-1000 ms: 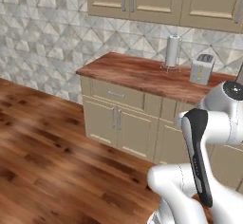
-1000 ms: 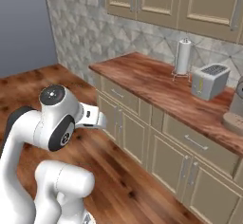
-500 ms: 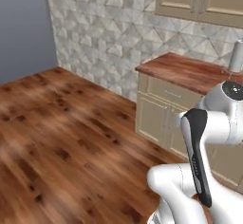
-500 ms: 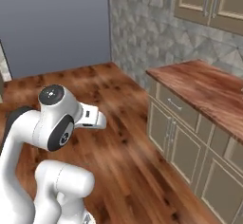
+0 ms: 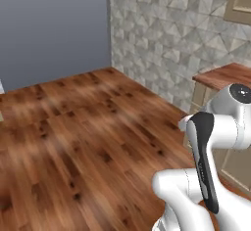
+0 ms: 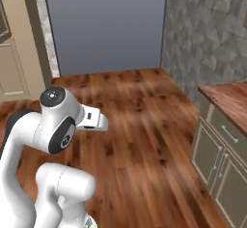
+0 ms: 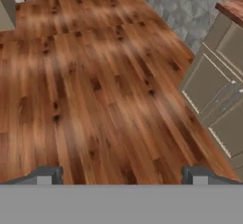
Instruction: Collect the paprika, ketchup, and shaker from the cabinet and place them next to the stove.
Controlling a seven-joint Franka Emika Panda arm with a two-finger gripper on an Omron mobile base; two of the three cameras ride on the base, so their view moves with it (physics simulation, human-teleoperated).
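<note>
One wooden floor [image 7: 95, 90] spreads below one blue-grey wall [image 6: 103, 24] and one stone-tiled wall [image 5: 166, 34]. One counter [image 6: 229, 101] with two visible beige doors [image 7: 204, 83] stands at the floor's right edge, cut off. The arm [image 6: 58, 125] is folded; the gripper [image 7: 121, 175] hangs over bare floor, jaws spread wide, empty. A beige unit [image 6: 17, 43], possibly the cabinet, is cropped.

Tall beige cabinet [image 6: 20, 53], partly seen, stands beside the grey wall.
</note>
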